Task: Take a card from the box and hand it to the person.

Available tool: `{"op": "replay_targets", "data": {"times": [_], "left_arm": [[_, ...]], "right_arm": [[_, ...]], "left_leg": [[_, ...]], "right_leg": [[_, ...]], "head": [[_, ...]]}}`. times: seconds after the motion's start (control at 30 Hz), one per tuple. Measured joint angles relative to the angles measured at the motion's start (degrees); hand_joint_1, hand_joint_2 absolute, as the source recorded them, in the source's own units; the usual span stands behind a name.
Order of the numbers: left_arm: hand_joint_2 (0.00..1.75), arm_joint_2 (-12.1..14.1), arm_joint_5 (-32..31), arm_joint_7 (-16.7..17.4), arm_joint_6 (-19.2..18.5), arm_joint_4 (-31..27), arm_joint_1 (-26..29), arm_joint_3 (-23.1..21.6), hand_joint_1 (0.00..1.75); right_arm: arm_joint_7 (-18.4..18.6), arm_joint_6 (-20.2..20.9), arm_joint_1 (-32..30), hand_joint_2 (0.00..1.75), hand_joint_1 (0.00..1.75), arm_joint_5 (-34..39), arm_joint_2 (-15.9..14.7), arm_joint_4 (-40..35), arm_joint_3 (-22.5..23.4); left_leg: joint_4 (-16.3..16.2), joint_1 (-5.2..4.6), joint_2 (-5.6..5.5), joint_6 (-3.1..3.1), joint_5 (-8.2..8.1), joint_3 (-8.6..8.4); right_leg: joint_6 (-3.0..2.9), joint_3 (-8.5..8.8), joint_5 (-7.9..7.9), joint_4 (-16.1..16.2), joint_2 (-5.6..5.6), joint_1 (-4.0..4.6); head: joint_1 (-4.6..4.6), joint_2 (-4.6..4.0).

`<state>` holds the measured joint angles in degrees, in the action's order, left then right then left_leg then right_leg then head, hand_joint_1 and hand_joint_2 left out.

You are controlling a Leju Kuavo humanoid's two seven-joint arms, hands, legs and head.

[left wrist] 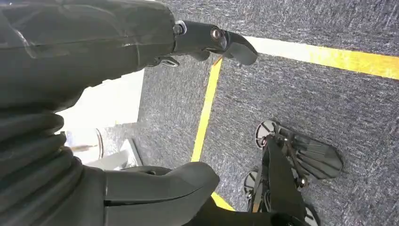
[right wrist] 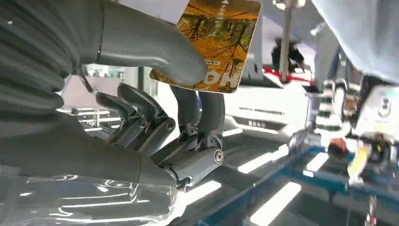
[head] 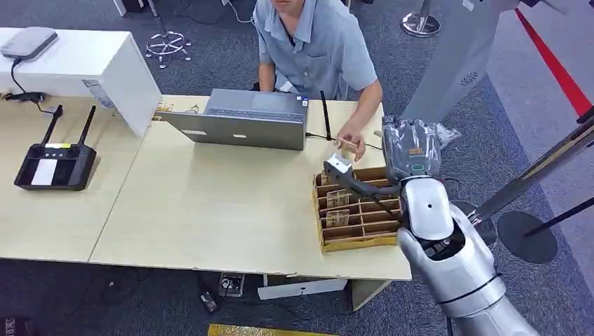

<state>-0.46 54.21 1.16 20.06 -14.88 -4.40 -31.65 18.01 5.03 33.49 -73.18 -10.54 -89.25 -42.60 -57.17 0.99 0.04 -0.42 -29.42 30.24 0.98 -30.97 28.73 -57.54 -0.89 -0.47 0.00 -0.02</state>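
An orange card with a forest picture [right wrist: 216,42] is pinched between the thumb and fingers of my right hand [right wrist: 155,117]. In the head view my right hand [head: 405,154] is raised beyond the far side of the cardboard card box [head: 328,225], and the card [head: 348,145] stands just past the box. The seated person's hand [head: 352,133] reaches down to the card; whether it grips the card I cannot tell. The box's slots hold several more cards [head: 337,199]. My left hand [left wrist: 141,141] hangs over the floor, fingers apart, holding nothing.
A grey laptop [head: 242,119] sits on the wooden table [head: 210,203] in front of the person [head: 315,42]. A black router [head: 54,164] lies at the far left, a white cabinet [head: 84,66] behind it. Black stands [head: 527,234] are on the right.
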Motion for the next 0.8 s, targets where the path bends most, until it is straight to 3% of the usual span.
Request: {"op": "replay_targets", "data": {"times": [0.33, 0.73, 0.77, 0.8], "left_arm": [[1.75, -0.09, -0.20, -0.28, -0.50, 0.00, -0.04, 0.00, 0.00], [1.75, -0.09, -0.79, -0.53, -0.90, 0.00, -0.12, -0.04, 0.00], [1.75, -0.09, -0.79, -0.55, -0.90, 0.00, -0.12, -0.04, 0.00], [1.75, -0.09, -0.76, -0.59, -0.90, 0.00, -0.11, -0.04, 0.00]], "right_arm": [[-0.74, 0.44, 1.42, 1.75, 1.75, 3.02, -0.22, -2.07, -1.12], [-0.85, -0.33, 2.13, 1.75, 1.75, 3.41, 2.10, 3.96, -3.61], [-0.63, -0.37, 2.28, 1.75, 1.54, 3.41, 2.25, 4.48, -3.84], [-0.52, -0.44, 2.33, 1.75, 0.35, 3.41, 2.32, 4.85, -4.04]], "left_leg": [[0.01, 0.00, -0.02, 0.00, 0.00, 0.05], [0.01, 0.00, -0.04, 0.00, 0.00, 0.06], [0.01, 0.00, -0.04, 0.00, 0.00, 0.06], [0.01, 0.00, -0.04, 0.00, 0.00, 0.06]], "right_leg": [[0.00, 0.01, 0.00, 0.00, -0.05, 0.00], [0.00, 0.00, 0.00, -0.01, -0.07, 0.00], [0.00, 0.00, 0.00, 0.00, -0.07, 0.00], [0.00, 0.01, 0.00, 0.00, -0.08, 0.00]], "head": [[0.00, 0.02], [0.00, 0.02], [0.00, 0.00], [0.00, 0.00]]}}
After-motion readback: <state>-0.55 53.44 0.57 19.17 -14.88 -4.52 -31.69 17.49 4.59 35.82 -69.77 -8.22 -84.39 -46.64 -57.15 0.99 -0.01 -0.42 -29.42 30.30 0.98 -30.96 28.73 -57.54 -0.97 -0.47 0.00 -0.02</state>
